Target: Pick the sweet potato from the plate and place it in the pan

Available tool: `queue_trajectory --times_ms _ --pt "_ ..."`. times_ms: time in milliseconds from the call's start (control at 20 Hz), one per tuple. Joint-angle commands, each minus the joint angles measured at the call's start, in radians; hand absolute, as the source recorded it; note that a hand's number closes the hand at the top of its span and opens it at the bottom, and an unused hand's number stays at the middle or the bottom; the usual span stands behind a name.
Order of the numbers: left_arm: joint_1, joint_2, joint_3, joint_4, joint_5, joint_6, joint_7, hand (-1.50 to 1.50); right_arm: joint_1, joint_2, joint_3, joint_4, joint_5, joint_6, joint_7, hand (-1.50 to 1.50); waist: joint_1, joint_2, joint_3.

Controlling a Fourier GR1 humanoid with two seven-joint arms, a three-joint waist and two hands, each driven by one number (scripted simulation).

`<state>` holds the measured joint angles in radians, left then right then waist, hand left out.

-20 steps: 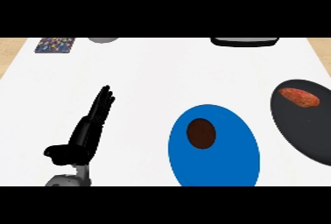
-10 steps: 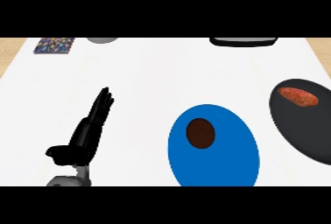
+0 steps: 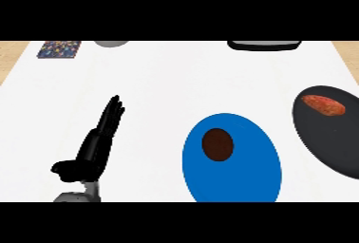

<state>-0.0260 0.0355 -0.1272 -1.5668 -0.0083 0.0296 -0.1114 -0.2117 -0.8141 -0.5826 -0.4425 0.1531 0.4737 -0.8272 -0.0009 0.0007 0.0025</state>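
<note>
The reddish-orange oblong sweet potato (image 3: 323,105) lies on the dark grey round plate (image 3: 329,147) at the picture's 3 o'clock edge, in the plate's upper part. Its long axis runs from 10 to 4 o'clock. The black left hand (image 3: 95,152) rests open at 8 o'clock on the white counter (image 3: 175,80), fingers straight and pointing to 1 o'clock, holding nothing. From that hand the sweet potato sits toward 2 o'clock, well apart. Between them is the blue oval pan (image 3: 242,182), as I take it to be, with a dark brown oval patch (image 3: 217,144) inside. The right hand does not show, though its side looks much nearer the plate.
</note>
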Motion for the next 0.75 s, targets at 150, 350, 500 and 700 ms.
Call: queue_trajectory --times_ms 150,350,500,700 --pt "0.069 0.008 -0.029 -0.093 -0.002 -0.016 0.03 0.0 0.057 0.008 0.026 -0.032 -0.029 0.098 -0.135 -1.5 0.005 -0.002 -0.001" --pt "-0.043 -0.015 -0.001 0.02 -0.02 0.014 0.02 0.0 0.073 -0.035 0.048 -0.018 -0.029 0.117 -0.15 -1.5 -0.002 0.001 -0.001" --pt "0.031 -0.017 -0.023 0.001 -0.013 -0.01 -0.024 0.0 0.032 -0.056 0.049 0.01 -0.038 0.095 -0.151 -1.5 0.01 0.001 0.0" --pt "0.053 -0.001 -0.009 -0.022 -0.006 -0.02 -0.039 0.0 0.06 -0.026 0.07 -0.005 -0.027 -0.002 -0.19 -1.5 0.008 0.0 -0.001"
